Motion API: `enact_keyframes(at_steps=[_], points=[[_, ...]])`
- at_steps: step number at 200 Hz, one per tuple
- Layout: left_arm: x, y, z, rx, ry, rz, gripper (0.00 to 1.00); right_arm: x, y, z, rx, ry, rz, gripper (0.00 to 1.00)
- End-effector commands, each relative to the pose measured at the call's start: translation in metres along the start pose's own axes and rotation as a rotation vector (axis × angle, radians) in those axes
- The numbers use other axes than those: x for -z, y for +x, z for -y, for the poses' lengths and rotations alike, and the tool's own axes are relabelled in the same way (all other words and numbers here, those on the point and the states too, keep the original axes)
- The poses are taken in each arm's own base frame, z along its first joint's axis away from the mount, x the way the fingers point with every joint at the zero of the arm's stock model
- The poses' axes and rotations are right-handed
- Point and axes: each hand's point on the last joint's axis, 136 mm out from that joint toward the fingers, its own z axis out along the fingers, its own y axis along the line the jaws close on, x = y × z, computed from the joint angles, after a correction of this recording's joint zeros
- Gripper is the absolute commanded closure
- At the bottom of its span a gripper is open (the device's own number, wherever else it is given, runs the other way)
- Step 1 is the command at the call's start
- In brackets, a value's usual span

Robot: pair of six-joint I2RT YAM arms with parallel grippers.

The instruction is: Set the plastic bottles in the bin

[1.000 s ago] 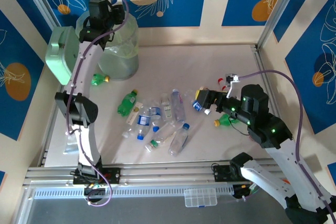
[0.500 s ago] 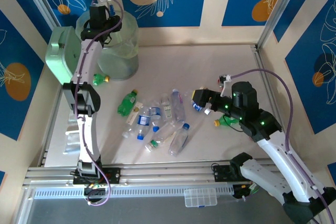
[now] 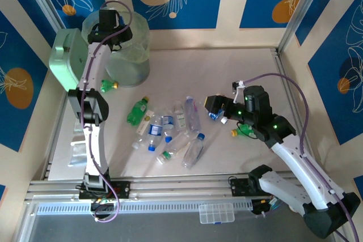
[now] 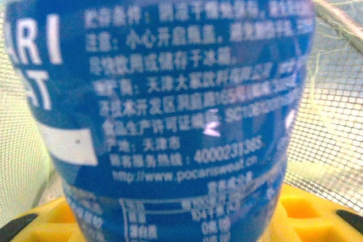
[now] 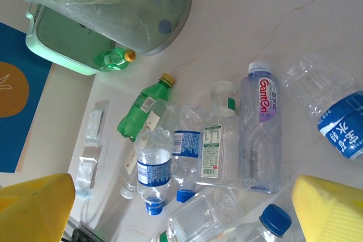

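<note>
"Left gripper [image 3: 108, 17] first. What has it got?"

"I've got it clamped on a blue-labelled bottle [image 4: 170, 100], up at the mouth of the bin [image 3: 133, 63] in the table's [image 3: 238, 66] far left corner."

"And the right gripper [image 3: 212, 106]?"

"I hold it above the table, jaws spread wide, nothing between them. Loose bottles [image 3: 170, 131] lie in a heap just left of it, and a green bottle [image 5: 139, 111] lies apart, nearer the bin."

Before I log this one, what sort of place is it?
Likely a robot lab cell, not a home: aluminium frame rails, printed blue leaf panels for walls, and bottles scattered near a bin.
</note>
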Motion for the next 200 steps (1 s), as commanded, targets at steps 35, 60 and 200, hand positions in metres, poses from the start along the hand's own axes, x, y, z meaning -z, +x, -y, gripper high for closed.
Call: enact_keyframes(at_steps=[35, 60, 200], points=[[-0.004, 0.002, -0.019, 0.083, -0.010, -0.061, 0.63, -0.011, -0.009, -0.007, 0.015, -0.027, -0.011, 0.02], [-0.015, 0.009, -0.024, 0.111, 0.010, -0.088, 0.60, -0.017, -0.009, -0.005, 0.013, -0.024, -0.021, 0.01], [-0.019, 0.003, -0.016, 0.168, 0.076, -0.076, 0.19, -0.033, -0.004, -0.001, -0.013, -0.036, -0.056, 0.02]])
